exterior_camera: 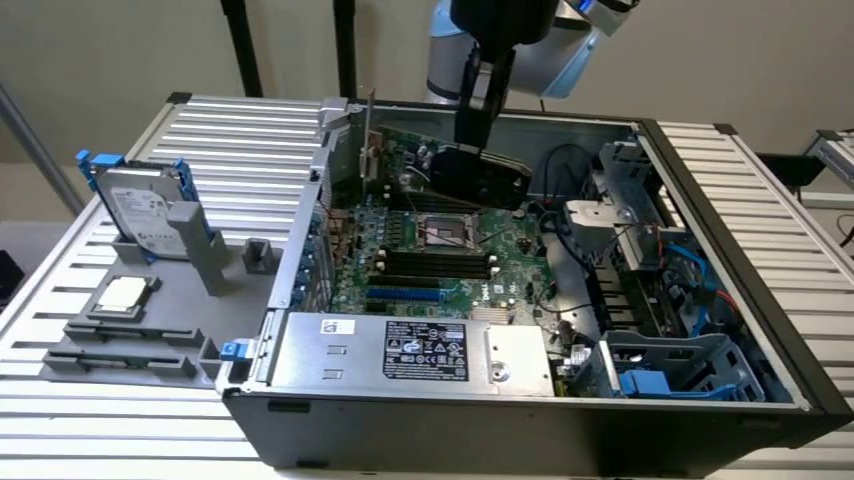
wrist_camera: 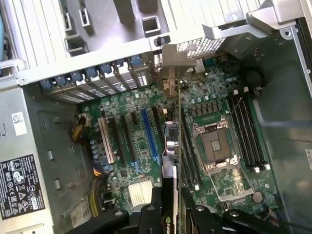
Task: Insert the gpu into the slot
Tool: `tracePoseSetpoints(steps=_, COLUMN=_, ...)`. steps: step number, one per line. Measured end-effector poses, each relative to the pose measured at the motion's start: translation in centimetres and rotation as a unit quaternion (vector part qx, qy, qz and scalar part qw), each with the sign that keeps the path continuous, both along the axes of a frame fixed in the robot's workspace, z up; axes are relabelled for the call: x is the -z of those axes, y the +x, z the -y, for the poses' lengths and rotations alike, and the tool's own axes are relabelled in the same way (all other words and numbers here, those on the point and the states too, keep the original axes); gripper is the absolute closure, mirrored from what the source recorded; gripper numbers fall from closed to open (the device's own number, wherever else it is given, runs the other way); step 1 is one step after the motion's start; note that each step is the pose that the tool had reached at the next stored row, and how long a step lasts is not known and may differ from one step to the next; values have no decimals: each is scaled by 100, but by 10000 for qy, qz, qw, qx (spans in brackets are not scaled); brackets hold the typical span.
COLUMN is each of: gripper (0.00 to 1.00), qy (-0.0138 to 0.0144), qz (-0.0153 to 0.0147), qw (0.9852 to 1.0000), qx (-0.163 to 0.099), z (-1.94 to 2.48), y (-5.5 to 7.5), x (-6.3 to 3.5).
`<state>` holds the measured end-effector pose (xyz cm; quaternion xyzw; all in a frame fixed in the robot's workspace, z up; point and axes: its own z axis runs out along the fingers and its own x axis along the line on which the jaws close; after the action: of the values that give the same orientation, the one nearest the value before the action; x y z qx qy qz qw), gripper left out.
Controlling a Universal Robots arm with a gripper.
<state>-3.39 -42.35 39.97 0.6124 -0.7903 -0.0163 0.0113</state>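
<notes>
While the gripper [exterior_camera: 477, 150] hangs above the CPU socket [exterior_camera: 447, 231] of the green motherboard [exterior_camera: 514, 262], we see it clamped on the gpu [exterior_camera: 483, 178]. One finger sits on each flat face, so the jaws stand only as wide as the card is thick. From the wrist we meet the gpu [wrist_camera: 171, 146] edge-on, with the fingers [wrist_camera: 150, 214] pressed to either side of it. There the card's edge runs between the CPU socket [wrist_camera: 217, 146] and the slot [wrist_camera: 150, 136], roughly parallel to both and close to the black memory slots [wrist_camera: 187, 163] flanking the socket. It is not lined up over the slot.

In the exterior view the gpu is tilted and raised clear of the board, just behind the socket toward the arm. The slot [exterior_camera: 404, 295] lies bare on the socket's other side, past the memory slots [exterior_camera: 430, 263]. Farther from the socket that way sits the grey power supply [exterior_camera: 414, 350]. Well apart from the socket, outside the case [exterior_camera: 534, 440] on the exterior view's left, stands a hard drive [exterior_camera: 140, 212].
</notes>
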Motion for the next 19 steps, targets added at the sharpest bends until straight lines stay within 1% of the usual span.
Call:
tracePoseSetpoints(steps=2, gripper=74, qy=4, qz=6, qw=9998, qx=-180, z=0, y=0, x=19)
tracePoseSetpoints(steps=4, gripper=74, qy=8, qz=13, qw=9993, qx=-360, z=0, y=0, x=38)
tracePoseSetpoints(steps=6, gripper=74, qy=15, qz=19, qw=9985, qx=-543, z=0, y=0, x=58)
tracePoseSetpoints(steps=10, gripper=74, qy=32, qz=34, qw=9963, qx=-855, z=0, y=-4, x=106)
tracePoseSetpoints(steps=14, gripper=74, qy=61, qz=50, qw=9948, qx=-1015, z=1, y=-43, x=174)
tracePoseSetpoints(steps=19, gripper=74, qy=76, qz=52, qw=9944, qx=-1052, z=24, y=-100, x=264)
